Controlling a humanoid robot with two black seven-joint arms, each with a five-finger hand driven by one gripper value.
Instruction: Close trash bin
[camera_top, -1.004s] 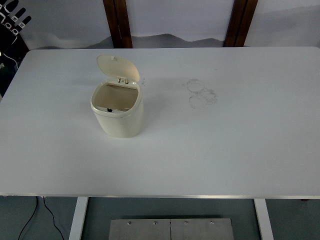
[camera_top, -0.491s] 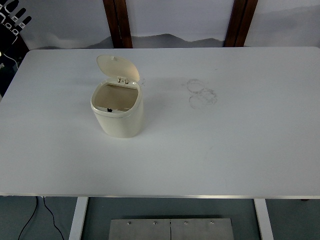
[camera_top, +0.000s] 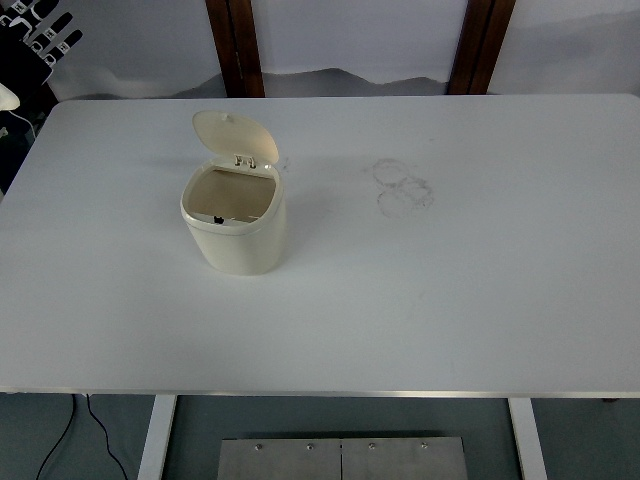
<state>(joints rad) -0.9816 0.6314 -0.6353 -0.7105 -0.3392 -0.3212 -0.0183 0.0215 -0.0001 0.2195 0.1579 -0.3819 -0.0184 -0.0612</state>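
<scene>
A cream trash bin (camera_top: 240, 240) stands on the white table (camera_top: 470, 300), left of the middle. Its domed lid (camera_top: 232, 135) is tipped up and back on the hinge at the far rim, so the brownish inside shows. My left hand (camera_top: 40, 35), black with white finger segments, shows only in the top left corner, beyond the table's far left corner and well away from the bin. Its fingers are spread and hold nothing. The right arm does not show.
Faint grey ring marks (camera_top: 402, 188) lie on the table right of the bin. Two dark wooden posts (camera_top: 235, 45) stand behind the far edge. Below the near edge are a metal plate (camera_top: 340, 458) and a black cable (camera_top: 95, 430).
The left hand in the top left corner has shifted a little up and to the right. The bin and its lid have not moved.
</scene>
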